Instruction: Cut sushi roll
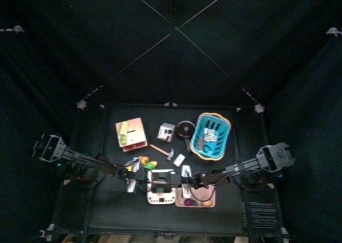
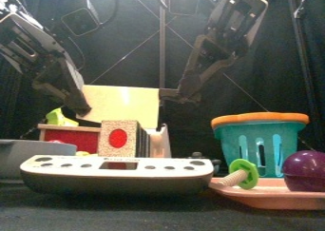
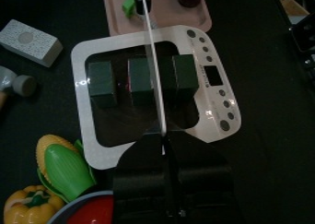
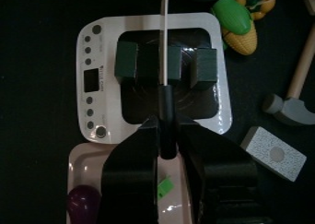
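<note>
The sushi roll [image 3: 139, 78] lies as three dark green pieces side by side on a white scale-like board [image 3: 92, 117]. A thin pale knife [image 3: 150, 62] runs straight over the middle piece. The left gripper [image 3: 165, 149] is shut on the knife's near end. From the other side the right gripper [image 4: 160, 126] is shut on the knife's dark handle [image 4: 160, 99], with the blade [image 4: 164, 34] held above the sushi pieces [image 4: 127, 57]. In the top view both grippers meet at the board [image 1: 163, 177] near the table's front.
A pink tray [image 4: 92, 168] with a purple ball [image 2: 305, 168] lies beside the board on the right arm's side. Toy corn [image 3: 62, 163], a grey block [image 3: 31, 41] and a wooden hammer [image 4: 296, 80] lie around it. A teal basket [image 1: 213, 133] and a box [image 1: 130, 133] stand behind.
</note>
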Robot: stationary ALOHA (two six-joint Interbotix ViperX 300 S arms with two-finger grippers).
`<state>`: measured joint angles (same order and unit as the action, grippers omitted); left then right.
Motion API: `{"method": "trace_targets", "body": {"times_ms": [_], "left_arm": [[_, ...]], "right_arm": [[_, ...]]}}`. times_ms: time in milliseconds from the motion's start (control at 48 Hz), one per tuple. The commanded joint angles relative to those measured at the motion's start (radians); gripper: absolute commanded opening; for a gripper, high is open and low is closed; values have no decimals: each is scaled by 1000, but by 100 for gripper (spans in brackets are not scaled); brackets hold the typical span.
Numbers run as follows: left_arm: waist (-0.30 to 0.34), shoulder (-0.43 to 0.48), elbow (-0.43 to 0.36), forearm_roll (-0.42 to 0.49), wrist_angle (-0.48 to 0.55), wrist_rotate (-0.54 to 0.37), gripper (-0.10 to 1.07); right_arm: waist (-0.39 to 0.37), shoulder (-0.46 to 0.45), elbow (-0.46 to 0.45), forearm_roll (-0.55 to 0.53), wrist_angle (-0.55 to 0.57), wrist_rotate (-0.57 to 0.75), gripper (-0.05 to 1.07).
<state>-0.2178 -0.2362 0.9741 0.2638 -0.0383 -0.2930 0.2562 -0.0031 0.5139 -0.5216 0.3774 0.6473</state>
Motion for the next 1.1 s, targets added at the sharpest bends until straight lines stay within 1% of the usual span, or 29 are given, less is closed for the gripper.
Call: {"method": "trace_targets", "body": {"times_ms": [0, 438, 667, 896, 1083], "left_arm": [[-9, 0, -6, -2, 0, 3, 25], [-3, 18, -8, 2, 2, 5, 25], [-3, 29, -3, -2, 5, 5, 25], [-2, 89, -2, -2, 6, 3, 25], [0, 130, -8, -2, 5, 3, 25]], "right_arm": [[5, -17, -20, 0, -2, -2, 48], [-3, -15, -17, -3, 0, -2, 48], [-3, 11, -17, 0, -2, -2, 48], [-2, 49, -31, 5, 0, 0, 48], [-3, 81, -41, 43, 3, -3, 48]]}}
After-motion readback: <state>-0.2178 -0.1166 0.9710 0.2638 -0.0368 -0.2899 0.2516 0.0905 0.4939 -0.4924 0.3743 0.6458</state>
